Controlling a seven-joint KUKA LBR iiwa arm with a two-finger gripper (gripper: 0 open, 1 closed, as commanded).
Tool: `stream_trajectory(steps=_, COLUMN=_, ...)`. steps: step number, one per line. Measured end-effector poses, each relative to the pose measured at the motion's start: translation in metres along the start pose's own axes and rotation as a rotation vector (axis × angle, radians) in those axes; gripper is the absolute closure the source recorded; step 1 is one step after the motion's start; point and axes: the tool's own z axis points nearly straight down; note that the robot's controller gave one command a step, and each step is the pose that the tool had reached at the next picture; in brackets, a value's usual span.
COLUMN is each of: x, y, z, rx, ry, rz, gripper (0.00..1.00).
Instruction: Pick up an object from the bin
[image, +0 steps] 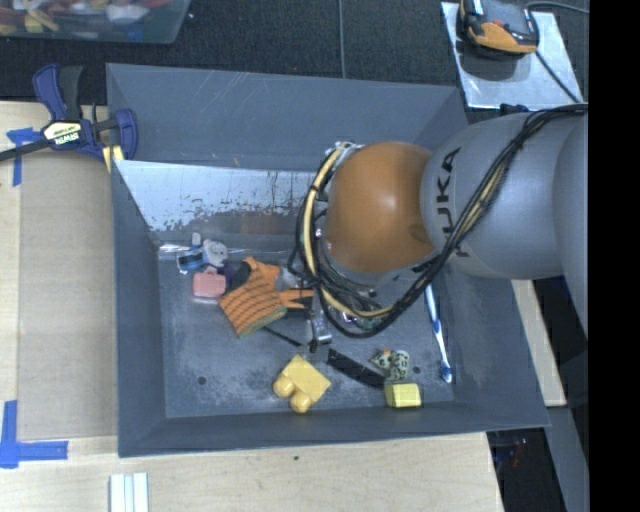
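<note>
Camera view: the grey bin (140, 330) is seen from above. The arm enters from the right, and its orange wrist cover (375, 205) is held over the bin's middle. The tool (318, 335) is noted low under the cover, close to the bin floor. Whether the tool is spread or pressed together cannot be told, as it is masked by the cover and the cables (312, 215). Nothing is seen pinched in it.

Things nearest the tool:
- An orange ribbed piece (250, 295) with dark stripes lies just beside it on the left.
- A black flat strip (352, 368) lies just below and to the right.
- A yellow block (302, 385) lies nearer the front wall.

Further off:
- A pink block (208, 286) lies against the orange ribbed piece's left end.
- A spotted green-white lump (392, 362) and a small yellow cube (403, 396) lie at the front right.
- A blue-and-white stick (437, 335) lies along the right side.

Progress is judged early. No grasp is confirmed and every thing lies on the floor. Closing on one thing and lifting it clear of the bin are left. The orange ribbed piece is judged the likeliest pick, being nearest, though this cannot be settled
</note>
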Motion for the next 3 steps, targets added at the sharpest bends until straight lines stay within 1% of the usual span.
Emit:
stream_trajectory(steps=1, x=-0.075, y=-0.033, z=-0.013, rx=-0.003, ry=-0.008, rz=0.183, gripper=0.0)
stream_trajectory(steps=2, x=-0.077, y=-0.017, z=-0.016, rx=0.0, ry=0.002, rz=-0.038, gripper=0.0)
stream_trajectory(steps=3, x=-0.075, y=-0.015, z=0.058, rx=0.0, ry=-0.003, rz=0.032, gripper=0.0)
